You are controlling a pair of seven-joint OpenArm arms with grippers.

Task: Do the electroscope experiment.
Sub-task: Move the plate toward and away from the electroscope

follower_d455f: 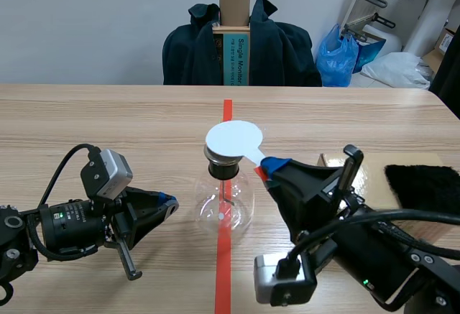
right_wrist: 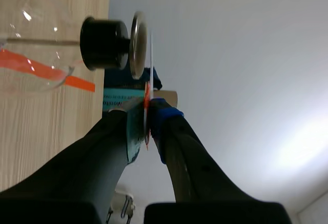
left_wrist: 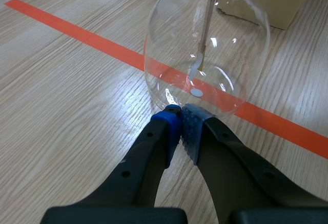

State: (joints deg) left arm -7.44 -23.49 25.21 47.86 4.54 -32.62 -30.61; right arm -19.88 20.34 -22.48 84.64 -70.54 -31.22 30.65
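black right fingers (right_wrist: 110, 149) sideways (on disc (follower_d455f: 233, 140))

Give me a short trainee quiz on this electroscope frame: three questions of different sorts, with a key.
1. The left gripper sits low beside the flask. Are its fingers open or shut?
2. True or false: the right gripper is shut on the white disc.
3. Where is the white disc?
A. Inside the flask
B. Over the flask's metal top plate
C. Between the left gripper's fingers

Key: 1 shut, on nothing; 2 true; 3 B.
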